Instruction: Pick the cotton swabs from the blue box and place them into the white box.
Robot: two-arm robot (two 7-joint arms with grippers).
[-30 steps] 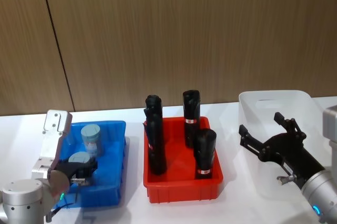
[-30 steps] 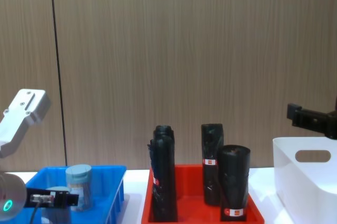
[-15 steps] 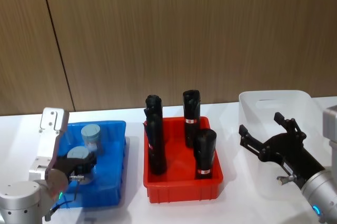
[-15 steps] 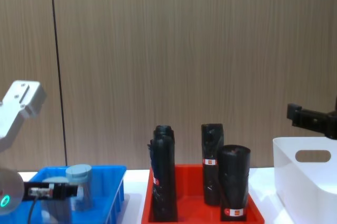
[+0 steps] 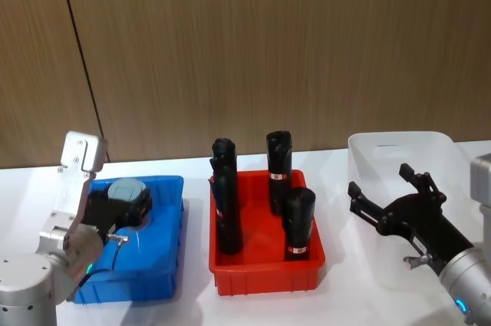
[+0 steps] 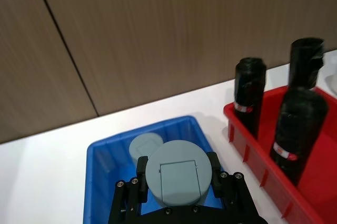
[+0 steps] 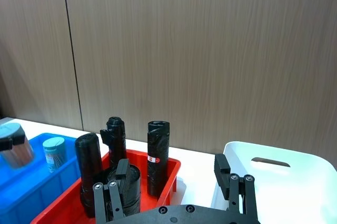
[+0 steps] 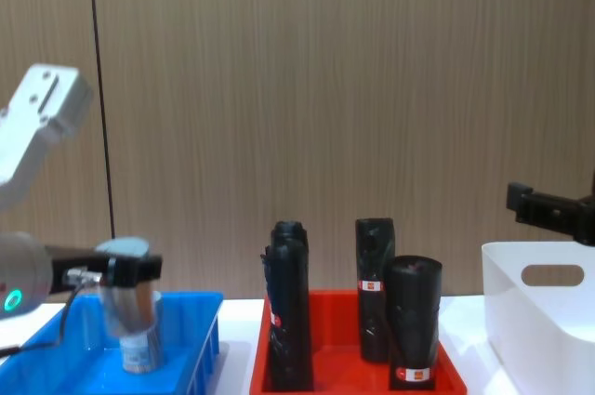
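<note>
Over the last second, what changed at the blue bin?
The left gripper, shut on one clear cotton-swab jar with a grey-blue lid, lifted it off the floor of the shallow blue plastic bin. The second jar stayed in the bin; the right gripper, open near the white plastic bin, and the black cylinders in the red tray did not move.

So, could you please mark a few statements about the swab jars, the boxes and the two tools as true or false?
1. The left tool is shut on a cotton swab jar, lifted above the blue box. True.
2. The blue box holds no jar. False: a second jar stands in it.
3. The red tray holds four black cylinders. True.
4. The right tool grips a black cylinder. False: it is open, holding nothing, up by the white box.
</note>
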